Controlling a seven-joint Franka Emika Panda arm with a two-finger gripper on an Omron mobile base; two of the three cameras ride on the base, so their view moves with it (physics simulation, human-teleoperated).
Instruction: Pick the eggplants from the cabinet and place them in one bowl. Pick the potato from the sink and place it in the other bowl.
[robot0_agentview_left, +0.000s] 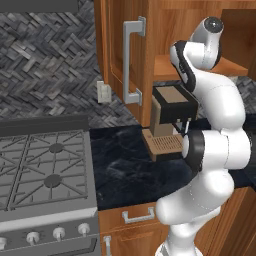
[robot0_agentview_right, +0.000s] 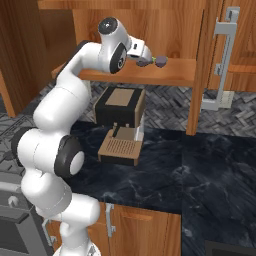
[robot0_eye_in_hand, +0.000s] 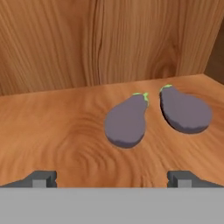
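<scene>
Two dark purplish eggplants lie side by side on the wooden shelf of the cabinet (robot0_agentview_right: 175, 72), green stem ends toward the back wall. In the hand view the left eggplant (robot0_eye_in_hand: 126, 121) is just ahead of centre and the right eggplant (robot0_eye_in_hand: 186, 110) is near the shelf's side edge. My gripper (robot0_eye_in_hand: 113, 179) is open, fingertips wide apart, a short way before them and touching neither. From the right base view the hand (robot0_agentview_right: 136, 50) reaches onto the shelf beside the eggplants (robot0_agentview_right: 145, 62). The potato and both bowls are out of view.
The cabinet door (robot0_agentview_left: 117, 55) stands swung open with its silver bar handle (robot0_agentview_left: 131, 60). A brown coffee machine (robot0_agentview_right: 120, 122) sits on the dark marble counter (robot0_agentview_right: 200, 165) right under the shelf. A grey stove (robot0_agentview_left: 45, 170) is at the left.
</scene>
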